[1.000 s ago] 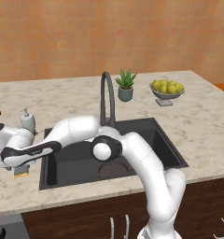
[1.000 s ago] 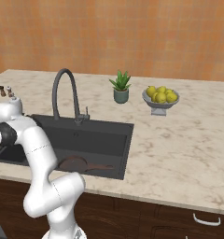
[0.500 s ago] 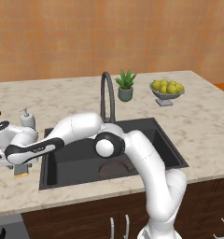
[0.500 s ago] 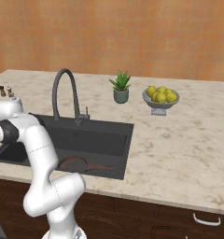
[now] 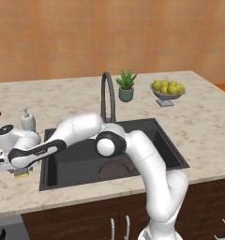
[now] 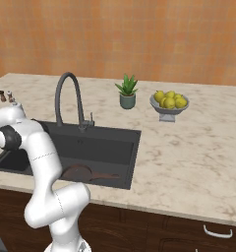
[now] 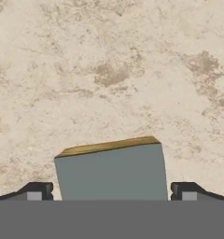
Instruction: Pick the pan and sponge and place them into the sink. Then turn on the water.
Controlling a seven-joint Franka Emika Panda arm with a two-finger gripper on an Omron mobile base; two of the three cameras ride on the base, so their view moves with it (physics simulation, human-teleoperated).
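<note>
Currently the arm reaches far to its left, across the sink, so that the pincer hangs low over the sponge on the marbled tabletop just beside the basin's left rim. In the hand view the two dark fingertips stand spread wide, one on either side of the sponge's grey-green top face, with a visible gap on each side; the yellow body shows as a thin strip along the far edge. This straddling pose suggests a grasp across the block's width that has not yet been closed, so the sponge is judged to lie free on the stone. In the left base view a small corner of yellow peeps out beneath the white hand, confirming the close approach.

The pan already lies on the black floor of the sink, near the front wall, its long handle pointing to the right along the floor; that part of the task reads as done. The gooseneck faucet rises behind the basin, untouched and dry, presumably left for last because the water follows both placements. A white soap pump stands close behind the hand, so a lift of the sponge calls for some care. The potted plant and the fruit bowl stand well apart, at the rear of the tabletop.
</note>
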